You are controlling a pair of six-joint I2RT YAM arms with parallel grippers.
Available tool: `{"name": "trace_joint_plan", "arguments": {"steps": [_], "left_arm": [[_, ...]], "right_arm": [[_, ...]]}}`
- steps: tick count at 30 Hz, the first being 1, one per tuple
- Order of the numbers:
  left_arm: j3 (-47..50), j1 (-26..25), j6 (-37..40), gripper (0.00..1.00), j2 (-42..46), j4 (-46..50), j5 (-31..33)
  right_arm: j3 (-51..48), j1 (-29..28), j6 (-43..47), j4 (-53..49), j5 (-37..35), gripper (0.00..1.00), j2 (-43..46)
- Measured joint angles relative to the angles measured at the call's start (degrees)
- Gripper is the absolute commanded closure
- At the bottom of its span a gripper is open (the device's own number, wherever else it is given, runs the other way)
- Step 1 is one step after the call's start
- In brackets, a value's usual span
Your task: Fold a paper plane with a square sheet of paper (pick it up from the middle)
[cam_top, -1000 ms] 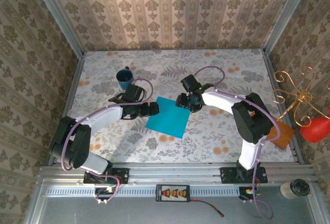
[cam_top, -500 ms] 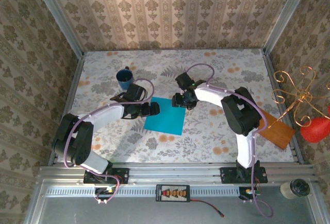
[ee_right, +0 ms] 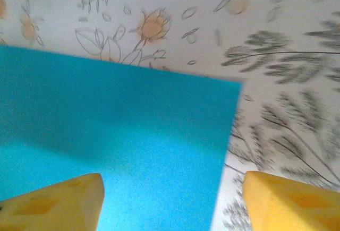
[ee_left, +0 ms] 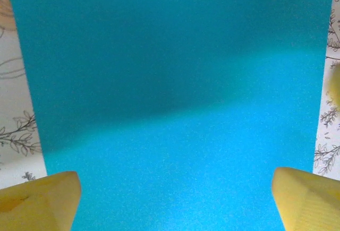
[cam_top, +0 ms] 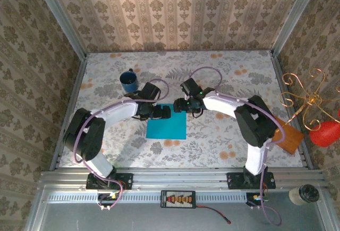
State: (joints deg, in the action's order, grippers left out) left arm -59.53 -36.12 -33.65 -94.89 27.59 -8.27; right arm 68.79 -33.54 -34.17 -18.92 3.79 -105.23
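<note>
The square sheet of paper (cam_top: 166,127) is a plain turquoise sheet lying flat on the flowered table, unfolded. My left gripper (cam_top: 162,112) hovers over the sheet's far left part. In the left wrist view the paper (ee_left: 170,98) spans the space between its yellow fingertips (ee_left: 42,202), and the left gripper (ee_left: 175,204) is open with nothing held. My right gripper (cam_top: 180,107) is at the sheet's far right corner. The right gripper (ee_right: 172,204) is open, one finger above the paper (ee_right: 117,135) and the other above bare table.
A dark blue mug (cam_top: 128,80) stands behind and to the left of the left gripper. An orange-brown board (cam_top: 289,137) lies at the table's right edge, to the right of the right arm's elbow. Patterned walls close in the back and both sides.
The sheet has turned and slid a little left, and now lies squarer to the table. Both grippers moved inward over its far edge, and the right gripper's jaws opened wider.
</note>
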Motion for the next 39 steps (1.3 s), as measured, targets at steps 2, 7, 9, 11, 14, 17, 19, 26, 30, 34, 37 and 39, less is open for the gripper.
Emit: {"name": "trace_joint_plan", "arguments": {"steps": [2,7,9,11,14,17,19,26,30,34,37,39], "left_arm": [[-1.44,-1.42,-0.74,0.0,-0.98,1.4,1.36],[-4.04,-4.87,-2.91,0.0,-3.89,4.22,3.54],[-5.92,-6.08,-3.52,0.01,-6.12,5.77,4.48],[-8.28,-7.08,-3.87,0.02,-8.55,7.26,5.4],[-12.2,-8.39,-4.17,0.03,-12.02,9.68,6.99],[-14.8,-9.33,-4.35,0.05,-13.84,11.45,8.41],[-16.17,-9.73,-4.59,0.06,-14.73,12.46,9.22],[-16.98,-9.84,-5.64,0.07,-16.83,14.12,10.8],[-17.0,-9.84,-5.84,0.08,-17.64,14.29,11.1],[-17.0,-9.84,-6.32,0.09,-17.64,14.21,11.17],[-16.9,-9.84,-6.78,0.1,-17.64,14.1,11.19],[-16.59,-9.84,-6.97,0.1,-17.59,13.7,11.32]], "right_arm": [[-2.25,0.15,-2.25,0.57,-2.08,0.21,3.85],[-8.22,1.01,-6.1,1.33,-7.26,0.18,11.41],[-10.86,2.12,-7.19,1.36,-8.57,0.17,13.2],[-13.25,3.34,-8.11,1.49,-9.49,0.17,14.32],[-15.72,4.83,-8.61,1.36,-10.47,0.17,15.32],[-16.59,5.22,-9.22,1.18,-10.95,0.17,15.8],[-16.81,5.22,-9.57,1.16,-10.95,0.17,16.06],[-17.16,5.29,-9.81,1.25,-10.95,0.18,16.11],[-17.42,5.33,-10.05,1.2,-10.95,0.19,16.11],[-17.46,5.33,-10.64,1.18,-10.95,0.19,16.11],[-17.53,5.44,-10.97,1.18,-10.95,0.19,16.11],[-17.53,5.55,-11.08,1.18,-10.97,0.2,16.11]]}}
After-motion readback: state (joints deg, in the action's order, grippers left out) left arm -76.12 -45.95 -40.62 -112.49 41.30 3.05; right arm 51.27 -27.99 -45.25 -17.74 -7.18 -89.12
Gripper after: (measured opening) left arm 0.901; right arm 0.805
